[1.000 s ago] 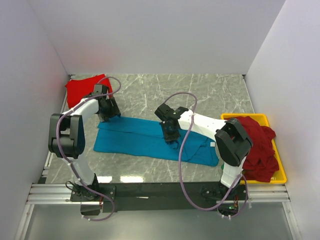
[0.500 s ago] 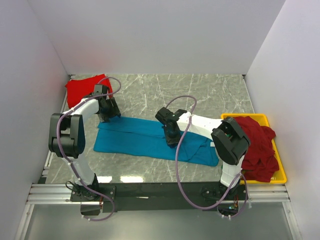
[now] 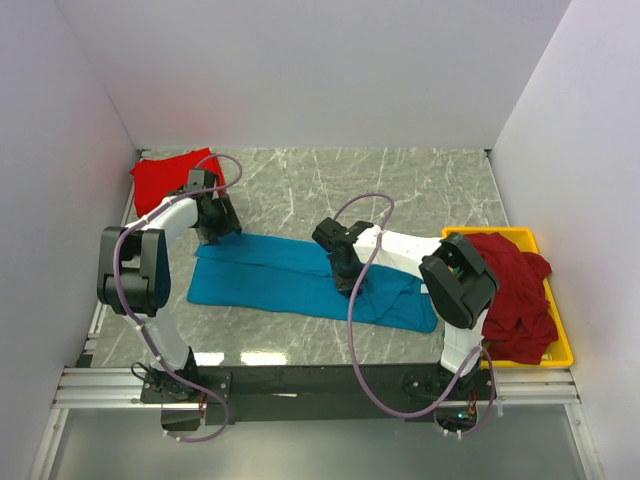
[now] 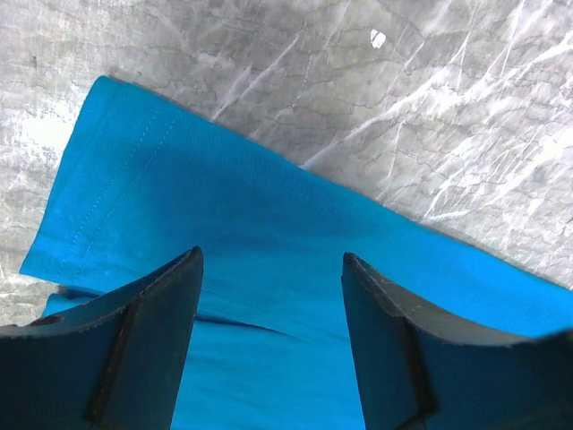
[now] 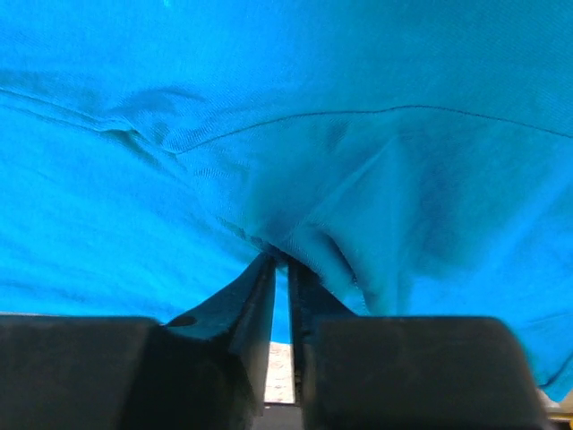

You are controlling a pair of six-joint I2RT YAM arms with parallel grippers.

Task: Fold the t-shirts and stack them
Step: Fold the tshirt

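Top external view is showing one teal-blue t-shirt point(image 3: 265, 275) being laid out flat at mid-table. One bright red t-shirt point(image 3: 168, 178) is being kept folded at the far left corner, and a dark red heap point(image 3: 515, 290), its number of shirts not to be told, is being held in the yellow tray point(image 3: 562, 356) at the right. The teal cloth is being judged light, soft and limp, likely to sag and slide on the marble table point(image 3: 420, 190), so hems and corners are being favoured as holds. A small ridge of it is being pinched between the nearly closed fingers of the right gripper point(image 5: 279, 262), while the left gripper point(image 4: 269, 269) is being held wide apart and empty over the shirt's far left corner.
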